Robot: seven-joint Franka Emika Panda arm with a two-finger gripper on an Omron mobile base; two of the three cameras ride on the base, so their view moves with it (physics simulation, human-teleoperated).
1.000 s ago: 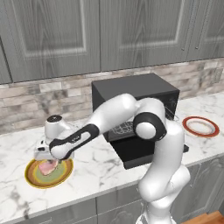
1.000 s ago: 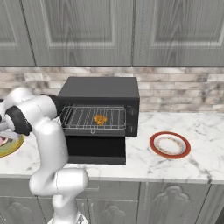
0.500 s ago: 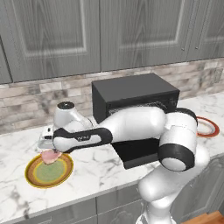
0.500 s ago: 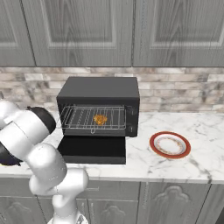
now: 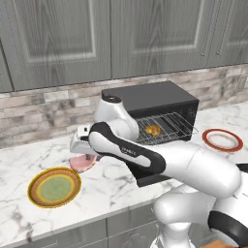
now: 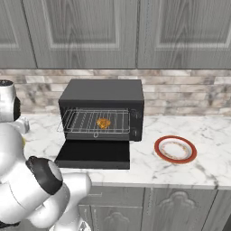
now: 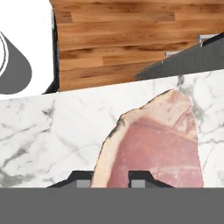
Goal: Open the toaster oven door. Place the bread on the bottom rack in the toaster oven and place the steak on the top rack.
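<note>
The claw (image 5: pixel 83 156) pinches the steak (image 5: pixel 83 163) above the worktop (image 5: pixel 111 181), beside a plate (image 5: pixel 54 187); the oven (image 6: pixel 103 109) door (image 6: pixel 94 154) lies open.

The steak (image 7: pixel 153 144) is cut off below at the pincer (image 7: pixel 111 178), so its gripped end is hidden. From the left base view, the arm covers part of the oven (image 5: pixel 150 99) door.
</note>
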